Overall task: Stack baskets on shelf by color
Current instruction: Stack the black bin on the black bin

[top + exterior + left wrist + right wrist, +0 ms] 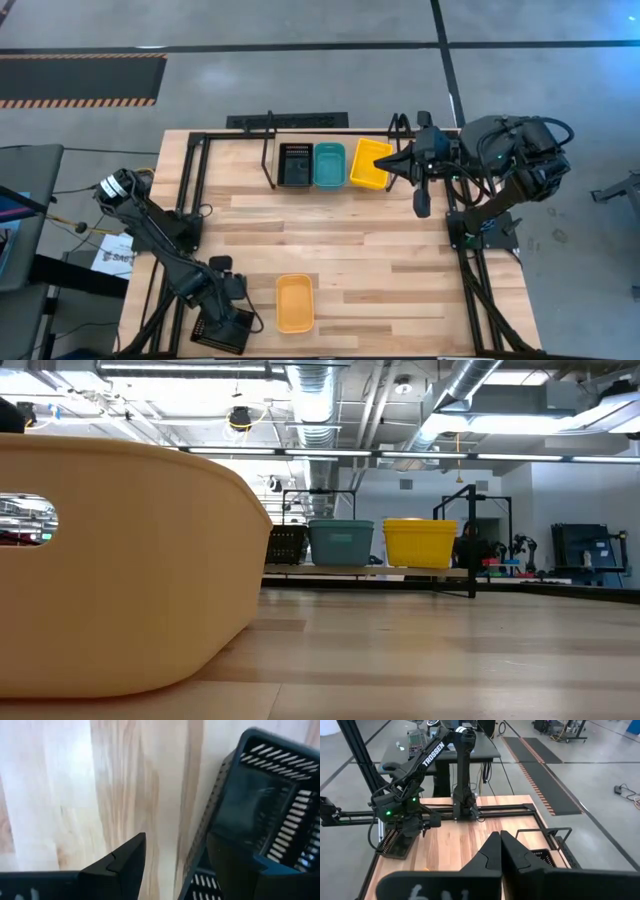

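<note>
Baskets black (295, 164), teal (329, 165) and yellow (368, 164) shelved at twelve o'clock, orange basket (294, 303) waiting at six; left gripper (225, 325) jaws straddle a black basket's (265, 815) wall, right gripper (421, 205) jaws together, empty.

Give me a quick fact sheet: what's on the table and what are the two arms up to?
Shelf: black basket, teal basket and yellow basket in a row
Loose on table: orange basket
Left tool: open, at another black basket, near corner
Right tool: shut, empty, beside the shelf
</note>
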You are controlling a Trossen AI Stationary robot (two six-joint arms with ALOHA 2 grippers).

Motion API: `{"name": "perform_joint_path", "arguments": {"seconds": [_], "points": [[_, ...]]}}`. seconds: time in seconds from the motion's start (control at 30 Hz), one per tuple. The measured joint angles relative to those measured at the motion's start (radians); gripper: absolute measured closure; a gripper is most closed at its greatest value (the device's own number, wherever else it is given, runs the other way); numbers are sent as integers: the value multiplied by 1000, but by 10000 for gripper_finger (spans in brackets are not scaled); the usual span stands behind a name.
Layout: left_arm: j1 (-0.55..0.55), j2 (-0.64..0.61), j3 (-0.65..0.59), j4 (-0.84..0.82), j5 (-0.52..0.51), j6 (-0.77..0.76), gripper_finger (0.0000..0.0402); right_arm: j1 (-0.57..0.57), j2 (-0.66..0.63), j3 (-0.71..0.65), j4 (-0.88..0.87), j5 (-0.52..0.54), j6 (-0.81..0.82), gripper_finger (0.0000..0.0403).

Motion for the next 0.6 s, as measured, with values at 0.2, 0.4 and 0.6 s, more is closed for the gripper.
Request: {"name": "perform_joint_path", "arguments": {"seconds": [0.2, 0.4, 0.6], "points": [[4, 0, 0, 2, -4, 26, 205, 0, 0, 0, 21, 2, -13, 394], [3, 0, 0, 10, -17, -58, 205, 0, 0, 0, 70, 2, -62, 394], [3, 0, 0, 14, -172, -52, 205, 0, 2, 0, 73, 2, -61, 394]]}}
